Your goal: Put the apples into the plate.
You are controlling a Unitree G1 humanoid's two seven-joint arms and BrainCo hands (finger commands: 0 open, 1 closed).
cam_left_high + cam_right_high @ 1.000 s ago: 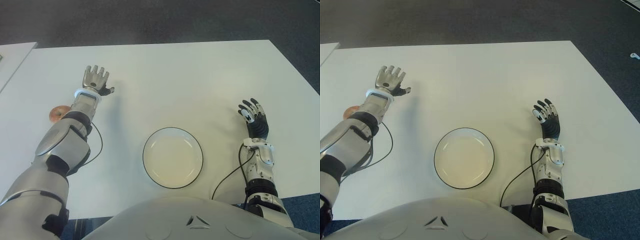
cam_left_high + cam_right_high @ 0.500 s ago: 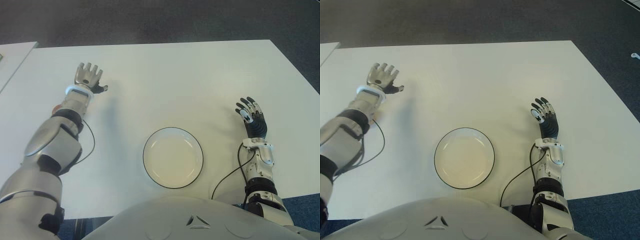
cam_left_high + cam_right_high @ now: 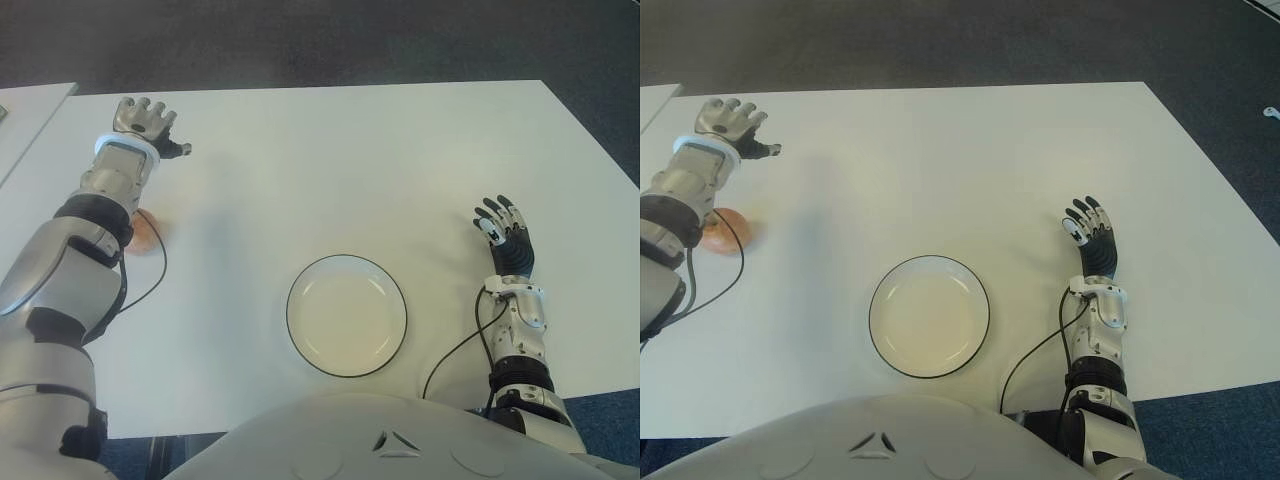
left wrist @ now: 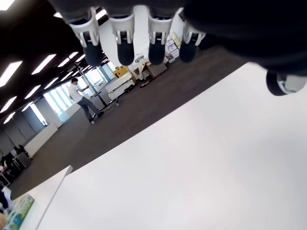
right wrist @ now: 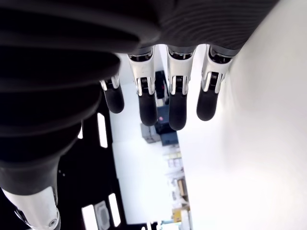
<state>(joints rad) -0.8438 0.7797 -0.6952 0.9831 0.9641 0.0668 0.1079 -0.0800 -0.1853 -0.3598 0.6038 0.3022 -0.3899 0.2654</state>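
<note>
One reddish apple (image 3: 732, 230) lies on the white table (image 3: 940, 170) at the left, partly hidden behind my left forearm. The white plate (image 3: 929, 316) with a dark rim sits bare near the table's front edge. My left hand (image 3: 728, 122) is stretched out near the far left corner, beyond the apple, its fingers (image 4: 125, 45) spread and holding nothing. My right hand (image 3: 1092, 231) shows to the right of the plate, fingers (image 5: 177, 96) extended, nothing in it.
A second white table edge (image 3: 25, 110) shows at the far left. Dark carpet (image 3: 320, 40) lies beyond the table's far edge. Cables (image 3: 1035, 350) run from both wrists across the table.
My left arm has swung left and farther away, toward the far left corner, so the apple now shows on the right of the forearm. The right hand has barely moved.
</note>
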